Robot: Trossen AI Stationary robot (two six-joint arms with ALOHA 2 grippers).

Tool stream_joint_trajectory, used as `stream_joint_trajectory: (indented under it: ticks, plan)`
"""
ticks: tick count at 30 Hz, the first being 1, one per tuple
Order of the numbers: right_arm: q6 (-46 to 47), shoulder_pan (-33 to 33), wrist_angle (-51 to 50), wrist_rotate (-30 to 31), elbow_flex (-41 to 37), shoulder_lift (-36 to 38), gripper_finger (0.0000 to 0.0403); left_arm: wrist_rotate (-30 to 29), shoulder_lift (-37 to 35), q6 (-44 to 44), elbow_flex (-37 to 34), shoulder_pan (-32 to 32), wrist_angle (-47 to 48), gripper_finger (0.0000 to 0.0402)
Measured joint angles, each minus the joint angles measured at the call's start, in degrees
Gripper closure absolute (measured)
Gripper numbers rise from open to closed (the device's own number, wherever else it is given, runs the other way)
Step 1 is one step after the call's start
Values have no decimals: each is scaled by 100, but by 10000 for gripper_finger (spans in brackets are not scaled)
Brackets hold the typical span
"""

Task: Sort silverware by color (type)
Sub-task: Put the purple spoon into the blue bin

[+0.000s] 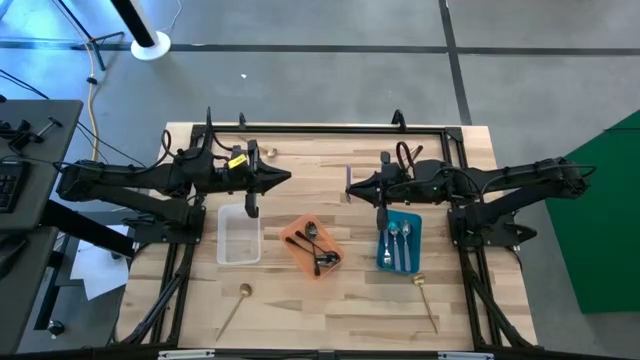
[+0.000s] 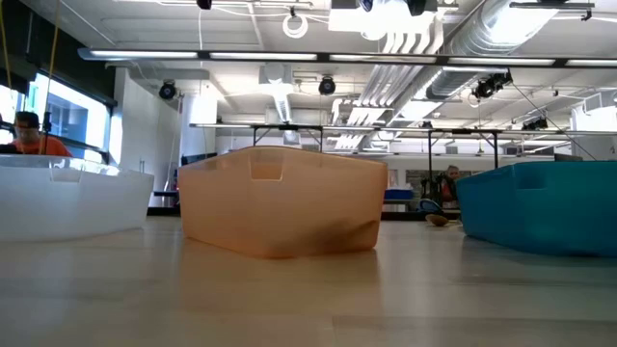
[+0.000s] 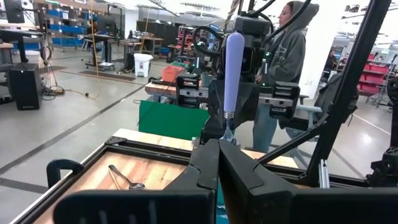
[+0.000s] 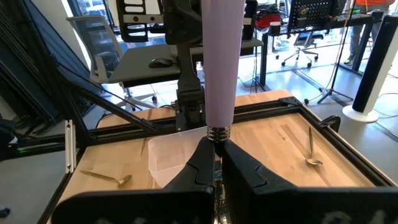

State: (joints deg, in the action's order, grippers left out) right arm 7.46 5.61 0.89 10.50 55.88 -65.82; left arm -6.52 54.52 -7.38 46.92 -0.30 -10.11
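Fingers: right gripper (image 4: 214,163) pinched on lilac-handled spoon (image 4: 221,59), upright above fingertips | left gripper (image 3: 219,163) closed, empty | smooth clear tray (image 1: 239,234) beneath left fingers

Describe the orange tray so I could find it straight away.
On the wooden table three small trays sit in a row between the two arms. The orange tray is the middle one, lying askew between the clear tray and the blue tray. Only it holds dark spoons.
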Motion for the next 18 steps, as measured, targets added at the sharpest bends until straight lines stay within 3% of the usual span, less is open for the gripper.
stream_joint_trajectory:
  ticks: [18]
  plan:
    - [20,0,0,37,0,-13,403,-2,0,7,0,-2,4,401]
